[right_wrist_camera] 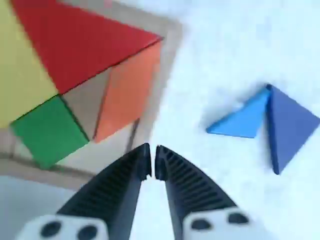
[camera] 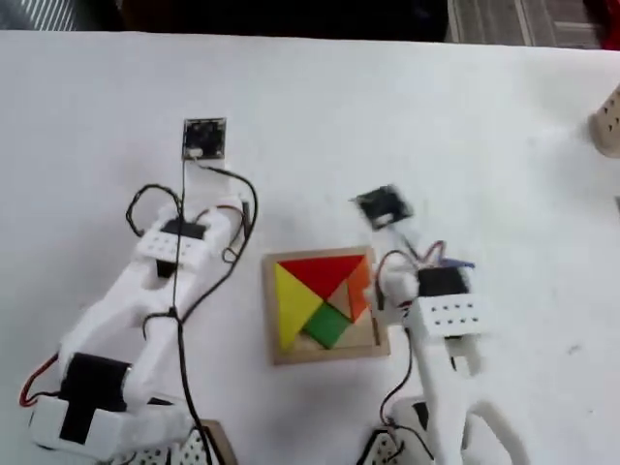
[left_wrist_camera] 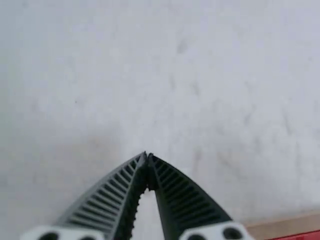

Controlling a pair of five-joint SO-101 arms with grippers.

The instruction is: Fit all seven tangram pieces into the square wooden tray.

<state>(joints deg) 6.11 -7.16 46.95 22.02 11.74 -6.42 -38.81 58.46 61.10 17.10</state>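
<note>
The square wooden tray [camera: 329,353] lies mid-table and holds a red triangle [camera: 320,271], a yellow triangle [camera: 289,305], a green square [camera: 329,325] and an orange parallelogram [camera: 358,289]. In the right wrist view my right gripper [right_wrist_camera: 151,155] is shut with nothing in it. It hovers at the tray's rim [right_wrist_camera: 170,60], beside the orange piece [right_wrist_camera: 127,90] and green square [right_wrist_camera: 50,130]. A light blue triangle [right_wrist_camera: 240,122] and a dark blue triangle [right_wrist_camera: 290,127] lie touching on the table outside the tray. My left gripper [left_wrist_camera: 147,157] is shut and empty over bare table, a tray corner [left_wrist_camera: 280,227] behind it.
The left arm [camera: 179,242] stretches over the table left of the tray, and the right arm [camera: 446,310] stands at the tray's right side. A pale perforated object [camera: 608,121] sits at the far right edge. Bare tray floor [right_wrist_camera: 85,102] shows between the pieces.
</note>
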